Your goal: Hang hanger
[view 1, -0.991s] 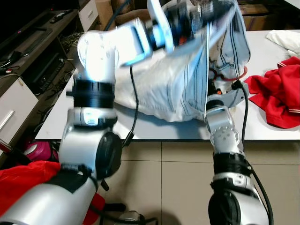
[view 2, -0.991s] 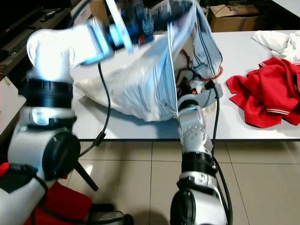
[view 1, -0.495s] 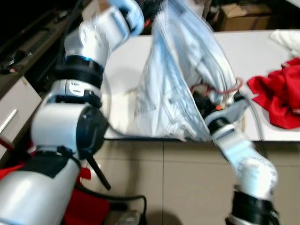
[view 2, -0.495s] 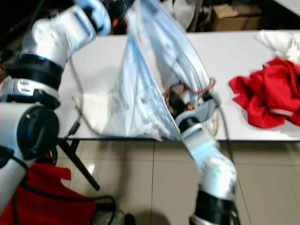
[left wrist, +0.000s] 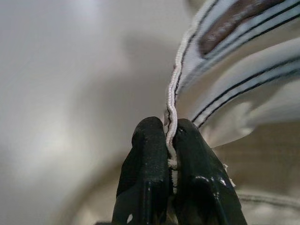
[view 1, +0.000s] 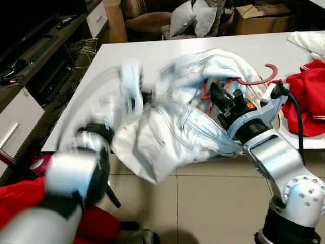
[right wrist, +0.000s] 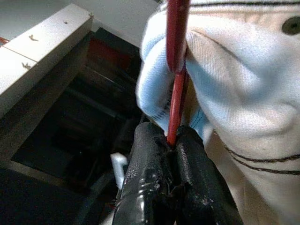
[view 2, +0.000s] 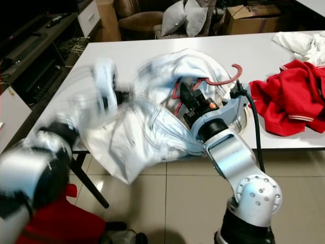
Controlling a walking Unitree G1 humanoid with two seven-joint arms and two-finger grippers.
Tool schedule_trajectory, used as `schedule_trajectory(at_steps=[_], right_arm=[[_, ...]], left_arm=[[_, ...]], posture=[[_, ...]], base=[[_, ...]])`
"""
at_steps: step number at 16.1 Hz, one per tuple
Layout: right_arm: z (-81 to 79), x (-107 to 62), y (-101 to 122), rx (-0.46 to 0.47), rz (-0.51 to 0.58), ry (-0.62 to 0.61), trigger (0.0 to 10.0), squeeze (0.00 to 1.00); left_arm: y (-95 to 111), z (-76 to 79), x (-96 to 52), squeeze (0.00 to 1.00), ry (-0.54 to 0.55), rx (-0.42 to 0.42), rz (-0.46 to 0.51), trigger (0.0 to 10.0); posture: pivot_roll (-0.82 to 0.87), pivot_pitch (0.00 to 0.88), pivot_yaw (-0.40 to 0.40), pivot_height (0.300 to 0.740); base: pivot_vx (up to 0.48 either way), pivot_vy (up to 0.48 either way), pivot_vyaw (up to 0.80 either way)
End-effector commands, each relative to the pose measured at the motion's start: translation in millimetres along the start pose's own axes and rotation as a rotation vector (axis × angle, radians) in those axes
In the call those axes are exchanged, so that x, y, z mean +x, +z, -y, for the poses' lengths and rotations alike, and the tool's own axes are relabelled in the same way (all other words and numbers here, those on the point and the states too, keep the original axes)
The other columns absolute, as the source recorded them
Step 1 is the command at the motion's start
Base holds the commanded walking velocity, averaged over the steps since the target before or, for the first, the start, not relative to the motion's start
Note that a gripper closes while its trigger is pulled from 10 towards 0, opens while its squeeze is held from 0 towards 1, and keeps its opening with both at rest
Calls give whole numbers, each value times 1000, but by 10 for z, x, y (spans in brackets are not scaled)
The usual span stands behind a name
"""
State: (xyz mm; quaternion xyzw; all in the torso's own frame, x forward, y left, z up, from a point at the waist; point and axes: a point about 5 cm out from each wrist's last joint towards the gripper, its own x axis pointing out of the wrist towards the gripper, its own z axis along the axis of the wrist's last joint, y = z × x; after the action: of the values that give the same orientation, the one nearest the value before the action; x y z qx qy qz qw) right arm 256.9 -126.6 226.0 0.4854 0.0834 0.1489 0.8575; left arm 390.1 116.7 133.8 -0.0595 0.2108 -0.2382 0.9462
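A pale blue-and-white striped shirt (view 1: 177,129) is bunched at the white table's (view 1: 147,56) front edge, part of it sagging below the edge. A red hanger (view 1: 264,77) is threaded inside it, its hook poking out toward the back right. My right gripper (right wrist: 168,129) is shut on the hanger's red bar (right wrist: 176,93), reaching into the shirt's opening (view 1: 216,94). My left gripper (left wrist: 169,124) is shut on a seam edge of the shirt (left wrist: 174,84). In the eye views that left gripper (view 1: 144,96) is motion-blurred at the shirt's left side.
A red garment (view 1: 310,101) and a white cloth (view 1: 307,39) lie on the table's right end. A cardboard box (view 1: 261,19) and grey pillows (view 1: 195,18) sit behind the table. A dark TV cabinet (view 1: 40,58) runs along the left. Red fabric (view 1: 20,198) lies low left.
My left arm has swung down from high above the table to its front edge, pulling the shirt with it. The shirt has collapsed from a raised tent into a heap.
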Motion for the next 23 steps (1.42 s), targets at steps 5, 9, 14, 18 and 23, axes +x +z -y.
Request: schedule_trajectory(at_steps=[5, 9, 14, 18, 23], right_arm=[[-114, 0, 128, -208, -18, 41, 10000, 0], [-103, 44, 134, -235, -34, 55, 10000, 0], [-26, 58, 90, -274, -74, 50, 10000, 0], [-4, 22, 83, -280, -73, 48, 10000, 0], [30, -43, 40, -297, -110, 58, 10000, 0]], left_arm=[[-272, -51, -130, 0, -119, -75, 65, 7020], [-256, -60, -498, 0, -93, -85, 252, 10000], [-293, 68, -759, 0, -48, -76, 275, 10000], [-320, 186, -850, 0, -54, -69, 249, 10000], [-407, 206, -980, 0, -40, -71, 216, 10000]], posture=[[-9, 0, 81, 740], [17, 1, 26, 740], [18, 10, 22, 740], [11, 12, 35, 740], [13, 20, 31, 740]], base=[[0, 0, 0], [0, 0, 0], [0, -141, 0], [0, -467, 800], [0, -398, 800]])
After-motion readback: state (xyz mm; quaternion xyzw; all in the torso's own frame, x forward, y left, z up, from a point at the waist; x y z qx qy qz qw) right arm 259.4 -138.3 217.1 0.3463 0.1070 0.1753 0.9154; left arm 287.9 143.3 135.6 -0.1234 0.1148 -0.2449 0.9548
